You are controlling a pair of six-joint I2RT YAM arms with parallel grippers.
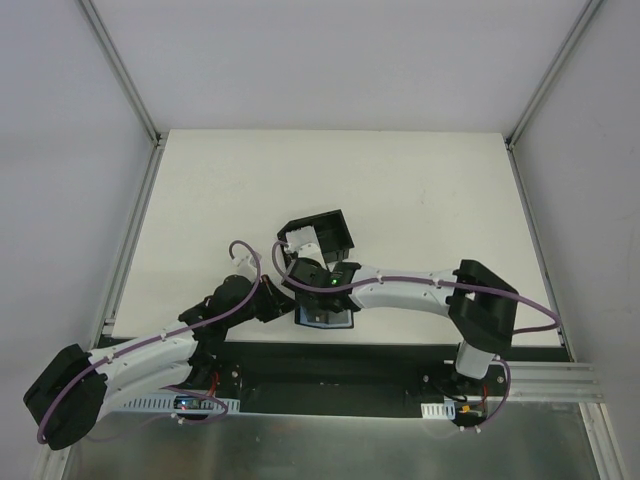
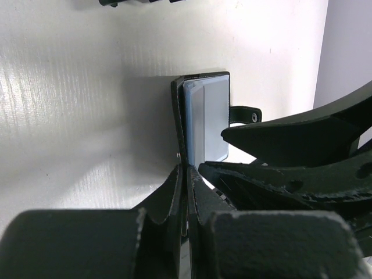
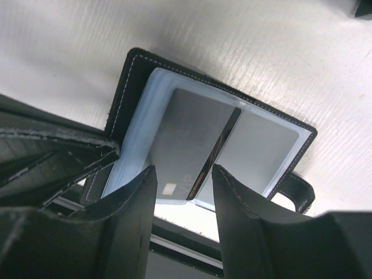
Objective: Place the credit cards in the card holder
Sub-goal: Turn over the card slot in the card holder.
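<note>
Top external view: the card holder [image 1: 326,317] is seen open on the white table [image 1: 400,190] near its front edge, beside a black box [image 1: 322,238], with the table enclosed by grey walls [image 1: 50,150] and aluminium rails [image 1: 120,70]. Its cover [image 2: 179,116] is clamped by the left pincer [image 2: 185,171], while the right pincer [image 3: 183,174] is held spread about the near end of a grey credit card [image 3: 186,136] slanted across the bluish sleeves [image 3: 261,154].

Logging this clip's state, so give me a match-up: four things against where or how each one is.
1 left gripper
2 right gripper
3 VIP credit card
4 black box

A fingers apart
B holds whitish cards
C lies on the open card holder, on its bluish sleeves
D pinches the card holder's cover

Pairs: 1-D, 2-A, 3-C, 4-B
</note>
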